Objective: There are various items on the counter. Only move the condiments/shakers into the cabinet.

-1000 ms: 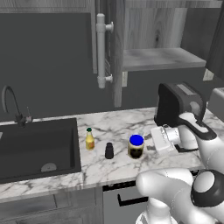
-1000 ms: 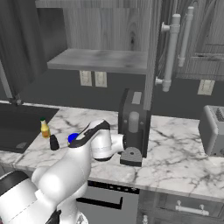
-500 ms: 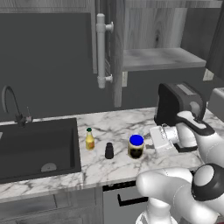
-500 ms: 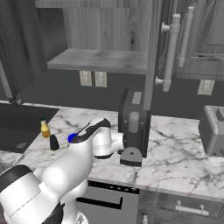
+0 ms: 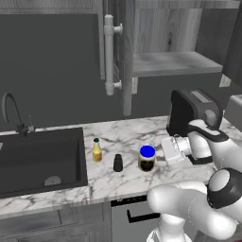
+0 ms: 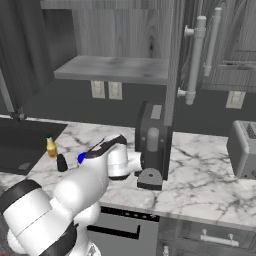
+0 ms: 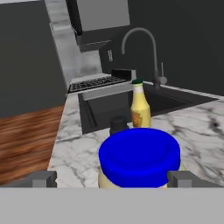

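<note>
The bench is a white marble slab with grey veins, with a dark sink set into its left part and a curved faucet behind the basin. Above it hangs the grey wood-grain cabinet, its door swung open so the grey inner shelf shows, with a long pale bar handle on the door's edge. A big black coffee machine stands at the back of the bench to the right, just behind the robot's wrist.

The gripper is level with the blue-lidded jar and comes at it from the right side in the left base view. In the hand view its two finger tips stand spread wide, one on each side of the jar's blue lid, with the jar closer to the right one; I cannot tell whether either tip touches the jar. The jar stands upright on the bench near the front edge.

Left of the jar, just beside it, stands the small black shaker, upright. Further left, close to the sink's rim, stands the small yellow bottle with a green cap, also upright. In the hand view the shaker and bottle show beyond the jar's lid, with the sink behind them.
</note>
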Robot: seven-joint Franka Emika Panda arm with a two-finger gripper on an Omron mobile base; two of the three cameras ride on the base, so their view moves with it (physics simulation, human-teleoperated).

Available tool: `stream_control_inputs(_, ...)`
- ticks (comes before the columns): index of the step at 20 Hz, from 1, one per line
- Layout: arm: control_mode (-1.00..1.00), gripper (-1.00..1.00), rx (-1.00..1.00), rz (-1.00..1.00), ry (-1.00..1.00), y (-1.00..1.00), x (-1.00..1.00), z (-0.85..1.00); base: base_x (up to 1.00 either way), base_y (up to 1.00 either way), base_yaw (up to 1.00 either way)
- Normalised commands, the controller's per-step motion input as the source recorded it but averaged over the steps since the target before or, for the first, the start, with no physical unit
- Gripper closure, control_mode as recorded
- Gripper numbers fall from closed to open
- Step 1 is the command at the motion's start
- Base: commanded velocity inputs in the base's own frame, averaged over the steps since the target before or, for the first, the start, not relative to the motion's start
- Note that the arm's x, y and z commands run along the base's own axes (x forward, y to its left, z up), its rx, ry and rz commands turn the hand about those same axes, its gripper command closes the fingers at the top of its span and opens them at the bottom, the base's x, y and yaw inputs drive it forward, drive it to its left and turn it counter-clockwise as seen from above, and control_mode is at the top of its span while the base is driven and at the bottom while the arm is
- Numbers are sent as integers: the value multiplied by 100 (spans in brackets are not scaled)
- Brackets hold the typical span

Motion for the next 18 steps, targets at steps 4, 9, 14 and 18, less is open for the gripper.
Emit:
stream_control_inputs(4,-100,-100,0,0,1,-10,14,-19,0,0,0)
stream_control_inputs(9,-100,-100,0,0,0,-5,6,-7,0,0,0)
stream_control_inputs(14,-100,-100,0,0,0,0,10,0,0,0,0)
stream_control_inputs(18,-100,-100,0,0,1,1,9,0,0,0,0)
